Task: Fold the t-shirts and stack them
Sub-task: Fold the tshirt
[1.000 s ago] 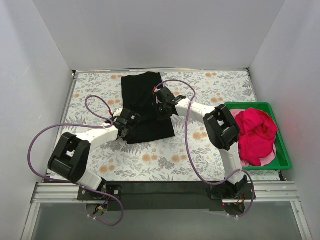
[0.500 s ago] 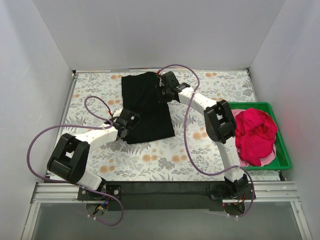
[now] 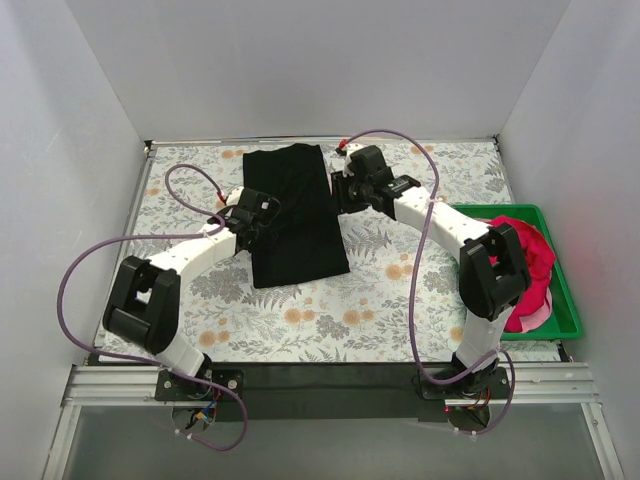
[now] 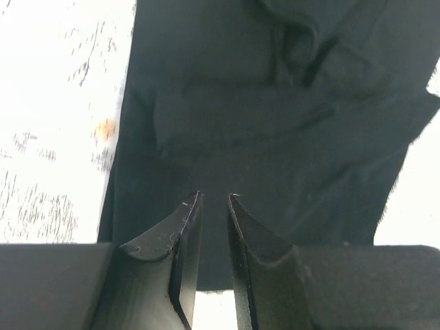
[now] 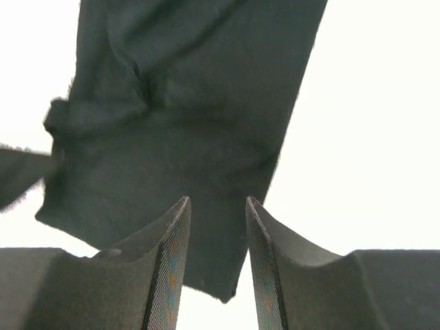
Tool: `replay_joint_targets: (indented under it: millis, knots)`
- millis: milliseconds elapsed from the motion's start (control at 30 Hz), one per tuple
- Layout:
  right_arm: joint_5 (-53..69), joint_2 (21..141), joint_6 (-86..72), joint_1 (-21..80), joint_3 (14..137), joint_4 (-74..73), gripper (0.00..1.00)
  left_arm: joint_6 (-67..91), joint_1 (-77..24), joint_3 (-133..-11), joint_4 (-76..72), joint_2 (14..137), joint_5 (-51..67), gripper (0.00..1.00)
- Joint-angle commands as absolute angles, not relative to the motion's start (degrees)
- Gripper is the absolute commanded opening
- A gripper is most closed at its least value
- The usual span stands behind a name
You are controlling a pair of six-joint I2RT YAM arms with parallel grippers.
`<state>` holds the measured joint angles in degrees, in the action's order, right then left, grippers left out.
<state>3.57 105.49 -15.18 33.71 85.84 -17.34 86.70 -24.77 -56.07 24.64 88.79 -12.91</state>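
Observation:
A black t-shirt point(image 3: 295, 215) lies flat as a long folded strip on the flowered table point(image 3: 420, 290). My left gripper point(image 3: 266, 216) hangs over its left edge, open by a narrow gap with nothing between the fingers. In the left wrist view the left gripper point(image 4: 214, 198) sits just above the wrinkled black t-shirt point(image 4: 275, 124). My right gripper point(image 3: 345, 192) is at the shirt's right edge, open and empty. In the right wrist view the right gripper point(image 5: 216, 201) hovers over a corner of the black t-shirt point(image 5: 185, 103). A pinkish-red t-shirt point(image 3: 535, 245) lies bunched in the crate.
A green plastic crate point(image 3: 567, 312) stands at the table's right edge, partly behind the right arm's elbow. White walls close in the table on three sides. Purple cables loop above both arms.
The right gripper has moved from the shirt's middle up to its right edge, with its elbow swinging over the crate. The left gripper slid farther along the left edge. Both jaws have widened.

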Motion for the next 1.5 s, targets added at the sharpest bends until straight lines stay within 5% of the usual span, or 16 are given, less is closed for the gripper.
replay_joint_targets:
  millis: [0, 433, 767, 1167, 1467]
  knots:
    - [5.27, 101.79, -16.43, 33.22, 80.17, -15.12, 0.39, 84.38, -23.91, -58.62, 24.35, 93.76, -12.84, 0.22]
    - [5.89, 95.54, -16.26, 33.05, 69.88, -14.24, 0.39, 80.25, -17.67, -69.51, 23.03, 102.38, -14.85, 0.22]
    - [11.07, 98.96, -16.79, 32.0, 73.64, -12.48, 0.38, 78.57, -13.62, -79.54, 25.48, 112.07, -11.69, 0.22]
    - [26.97, 113.37, -19.33, 27.34, 87.18, -5.19, 0.36, 80.41, -13.62, -63.65, 20.85, 90.97, -3.44, 0.31]
    - [32.61, 126.99, -21.88, 24.7, 93.07, -0.53, 0.36, 81.39, -11.43, -54.93, 13.1, 97.03, -0.26, 0.22]
